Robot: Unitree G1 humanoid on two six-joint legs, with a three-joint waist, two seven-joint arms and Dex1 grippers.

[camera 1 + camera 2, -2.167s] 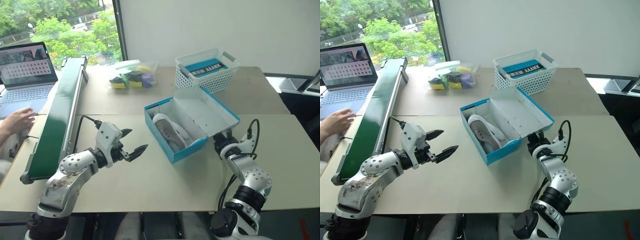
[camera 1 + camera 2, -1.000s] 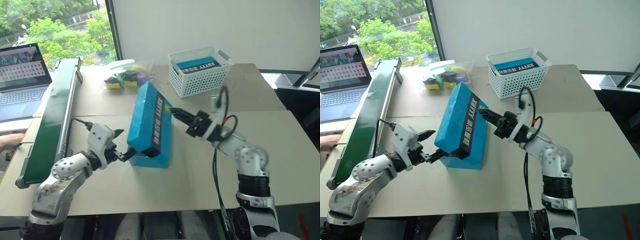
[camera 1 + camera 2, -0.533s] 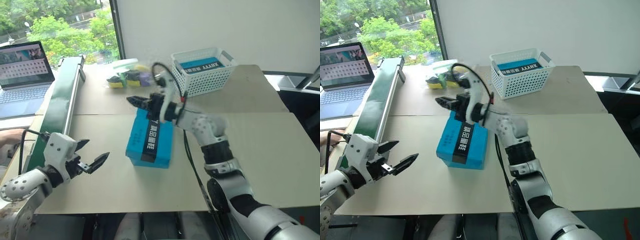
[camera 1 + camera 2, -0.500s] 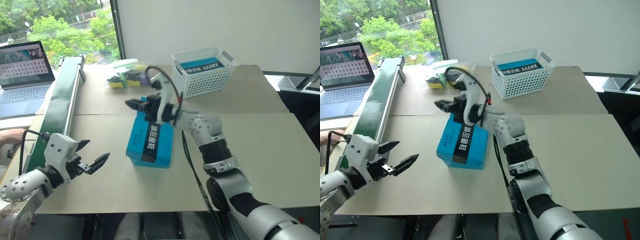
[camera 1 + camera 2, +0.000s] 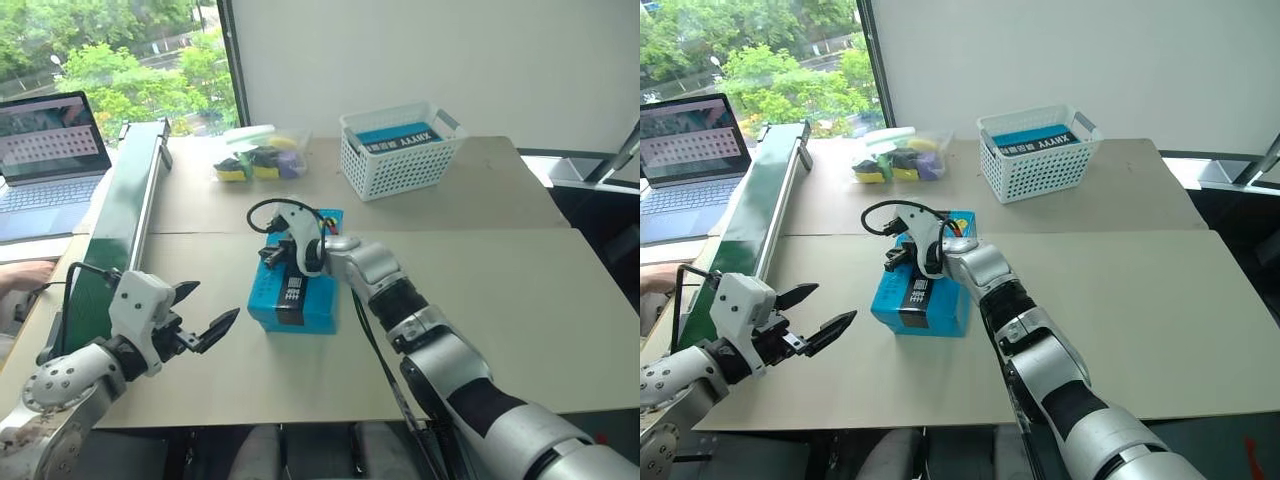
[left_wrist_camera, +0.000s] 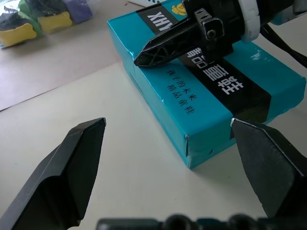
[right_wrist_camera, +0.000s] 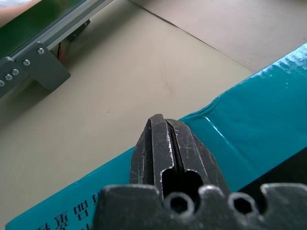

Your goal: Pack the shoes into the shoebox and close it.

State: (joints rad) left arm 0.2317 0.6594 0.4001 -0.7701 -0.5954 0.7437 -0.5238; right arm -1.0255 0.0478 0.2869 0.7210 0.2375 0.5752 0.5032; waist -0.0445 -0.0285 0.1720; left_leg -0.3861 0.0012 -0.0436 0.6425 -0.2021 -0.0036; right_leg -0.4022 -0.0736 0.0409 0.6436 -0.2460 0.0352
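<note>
Lid's gone from open to flat on your shoebox (image 5: pixel 295 285), R gripper (image 5: pixel 272 254) pinched empty on top, L gripper (image 5: pixel 204 313) wide, backed off: basically done.

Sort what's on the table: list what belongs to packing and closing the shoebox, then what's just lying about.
Job:
- shoebox, lid down
- right gripper, shut, over the lid
- left gripper, open, off to the box's side

Lying about:
- white basket
- bag of coloured items
- green conveyor
- laptop
</note>
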